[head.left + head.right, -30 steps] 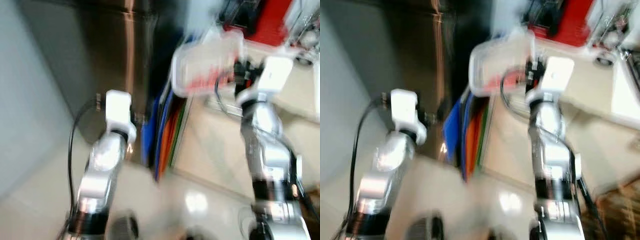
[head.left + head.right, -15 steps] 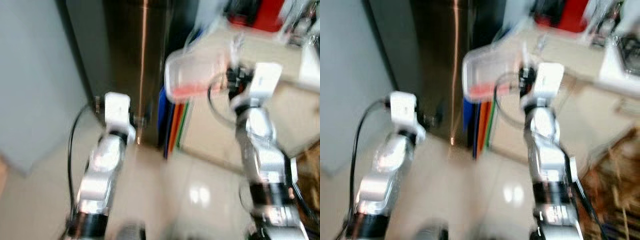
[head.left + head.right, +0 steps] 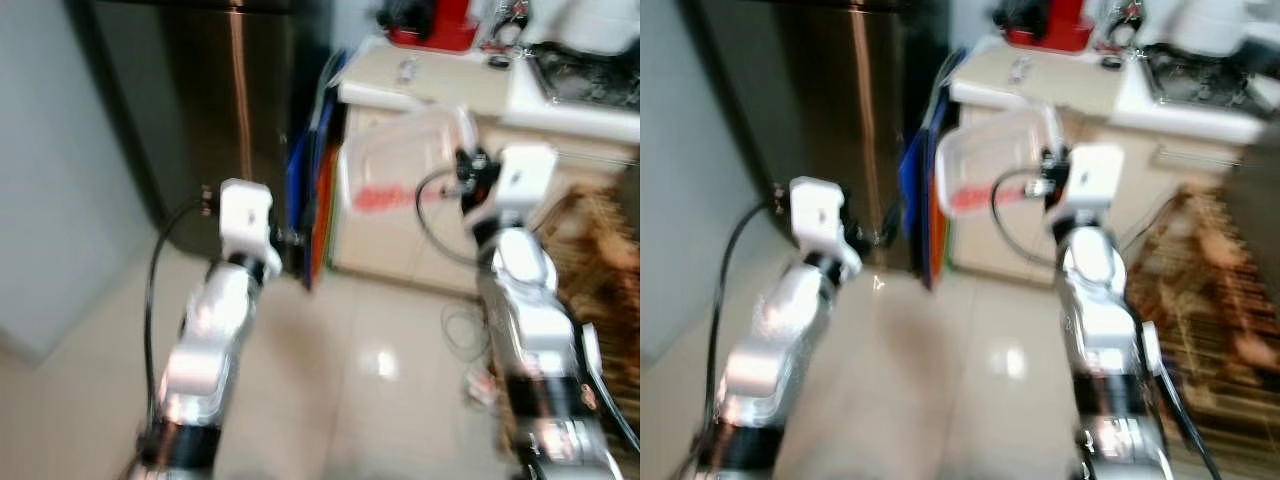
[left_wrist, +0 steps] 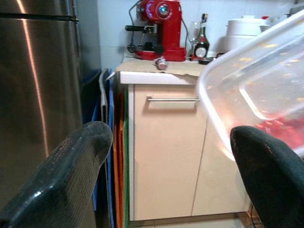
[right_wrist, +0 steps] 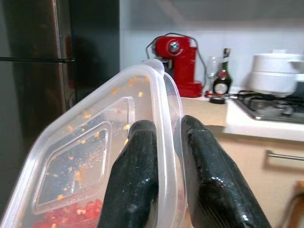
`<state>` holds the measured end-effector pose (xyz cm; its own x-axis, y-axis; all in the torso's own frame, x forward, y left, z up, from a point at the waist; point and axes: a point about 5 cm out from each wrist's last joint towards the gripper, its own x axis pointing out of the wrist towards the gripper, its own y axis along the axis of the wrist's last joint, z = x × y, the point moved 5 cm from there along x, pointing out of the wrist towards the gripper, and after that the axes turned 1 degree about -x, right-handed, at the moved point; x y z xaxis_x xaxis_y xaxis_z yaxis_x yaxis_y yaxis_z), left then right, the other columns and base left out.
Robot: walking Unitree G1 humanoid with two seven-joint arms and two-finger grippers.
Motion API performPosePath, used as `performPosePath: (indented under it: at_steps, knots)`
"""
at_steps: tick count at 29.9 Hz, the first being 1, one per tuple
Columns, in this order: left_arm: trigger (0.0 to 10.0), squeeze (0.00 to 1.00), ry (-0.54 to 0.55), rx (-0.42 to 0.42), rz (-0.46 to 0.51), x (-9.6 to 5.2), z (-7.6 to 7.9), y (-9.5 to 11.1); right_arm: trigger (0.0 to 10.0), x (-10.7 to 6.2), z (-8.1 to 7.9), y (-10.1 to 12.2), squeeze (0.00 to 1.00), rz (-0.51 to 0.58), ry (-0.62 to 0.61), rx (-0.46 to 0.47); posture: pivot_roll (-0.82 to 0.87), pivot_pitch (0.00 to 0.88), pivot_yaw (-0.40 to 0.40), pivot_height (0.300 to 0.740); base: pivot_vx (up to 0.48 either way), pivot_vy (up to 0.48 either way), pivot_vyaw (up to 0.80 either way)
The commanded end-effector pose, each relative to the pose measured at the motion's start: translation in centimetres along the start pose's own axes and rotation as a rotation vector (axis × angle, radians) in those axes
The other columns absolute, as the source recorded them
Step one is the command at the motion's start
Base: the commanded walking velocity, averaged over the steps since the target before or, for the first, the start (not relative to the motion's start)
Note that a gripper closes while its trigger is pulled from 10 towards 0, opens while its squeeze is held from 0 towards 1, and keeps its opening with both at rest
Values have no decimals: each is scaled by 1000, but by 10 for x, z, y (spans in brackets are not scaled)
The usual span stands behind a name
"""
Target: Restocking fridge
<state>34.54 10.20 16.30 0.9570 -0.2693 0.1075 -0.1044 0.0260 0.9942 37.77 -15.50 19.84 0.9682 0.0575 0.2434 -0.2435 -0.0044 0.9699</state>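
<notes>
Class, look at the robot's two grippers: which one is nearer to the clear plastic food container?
Right. The right gripper is clamped on the container's rim, holding it up tilted. The left gripper is open beside it, not touching, toward the steel fridge.

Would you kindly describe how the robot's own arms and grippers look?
Both arms are silver, with dark bands near the base and a white boxy wrist block. A black cable loops beside each. The left gripper and right gripper each have two long, rounded black fingers.

No text or label can be read anywhere (the bottle's label (image 5: pixel 221 86) is too small).
</notes>
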Motion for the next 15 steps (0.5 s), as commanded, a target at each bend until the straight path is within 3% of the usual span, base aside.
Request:
performPosePath:
  at_steps: [1,3,7,15]
  knots:
    - [10000,0,-13,-7,5,1,4,2,0,-1,4,2,0,11,-8,-18,-18,0,-25,740,0,0,-681]
    - [10000,0,-15,-2,5,1,5,2,0,-1,4,2,0,12,-9,-16,-17,0,-26,740,0,0,-641]
    - [10000,0,-17,-2,7,0,5,2,0,-2,3,-2,0,-2,-8,-19,-18,0,-24,740,0,-154,0]
    - [10000,0,-30,-13,19,-3,9,4,0,-3,6,-7,0,-15,-13,-23,-19,0,-24,740,0,-480,0]
